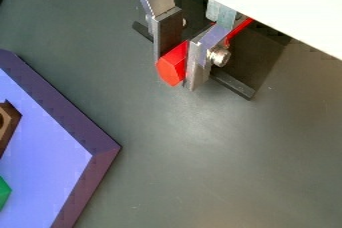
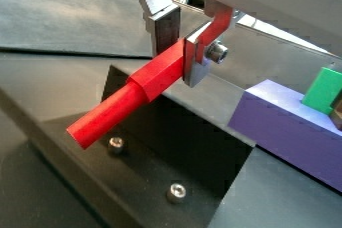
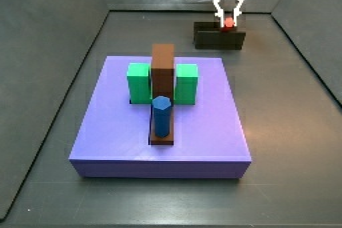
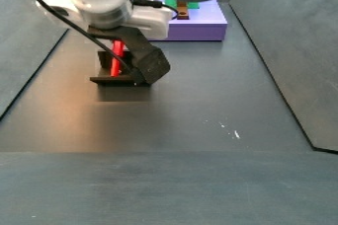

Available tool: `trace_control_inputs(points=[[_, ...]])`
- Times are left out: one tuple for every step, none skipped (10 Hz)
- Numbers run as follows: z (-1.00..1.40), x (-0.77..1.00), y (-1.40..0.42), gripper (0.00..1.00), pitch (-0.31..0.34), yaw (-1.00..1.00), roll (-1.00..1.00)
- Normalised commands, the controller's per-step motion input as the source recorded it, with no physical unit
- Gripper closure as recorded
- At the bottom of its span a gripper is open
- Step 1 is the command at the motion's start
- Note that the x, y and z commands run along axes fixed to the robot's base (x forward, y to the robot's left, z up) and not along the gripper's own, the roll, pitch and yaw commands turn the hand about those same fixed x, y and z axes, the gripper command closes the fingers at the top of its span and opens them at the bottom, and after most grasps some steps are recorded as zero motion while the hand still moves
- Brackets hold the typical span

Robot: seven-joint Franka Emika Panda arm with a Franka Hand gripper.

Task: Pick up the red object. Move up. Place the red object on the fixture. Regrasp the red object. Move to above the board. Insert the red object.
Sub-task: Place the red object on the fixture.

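Board (image 3: 201, 132) fills the near and middle worktop, carrying green blocks (image 3: 139, 82), a tall brown block (image 3: 163, 67) and a blue cylinder (image 3: 160, 115); nothing reaches toward it yet. Beyond it, by the far edge toward the right corner, the fixture (image 3: 211, 38) sits on the grey floor with the gripper (image 3: 227, 20) right above it. Jaws clamped on the red object (image 2: 134, 96), a long red bar lying slantwise over the fixture's plate (image 2: 187, 162) in a wrist view, likely so the fixture steadies it for the regrasp
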Motion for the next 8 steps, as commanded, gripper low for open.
trace_control_inputs(points=[[-0.21, 0.04, 0.0, 1.0, 0.0, 0.02, -0.01], [-0.19, 0.0, 0.0, 1.0, 0.0, 0.0, -0.04], [-0.13, 0.03, 0.0, 1.0, 0.0, 0.0, 0.0], [-0.03, 0.02, 0.0, 1.0, 0.0, 0.0, -0.05], [-0.04, 0.0, 0.0, 1.0, 0.0, -0.01, -0.02], [0.0, 0.0, 0.0, 1.0, 0.0, 0.0, -0.05], [0.0, 0.0, 0.0, 1.0, -0.043, 0.0, -0.03], [0.0, 0.0, 0.0, 1.0, 0.0, 0.0, 0.0]])
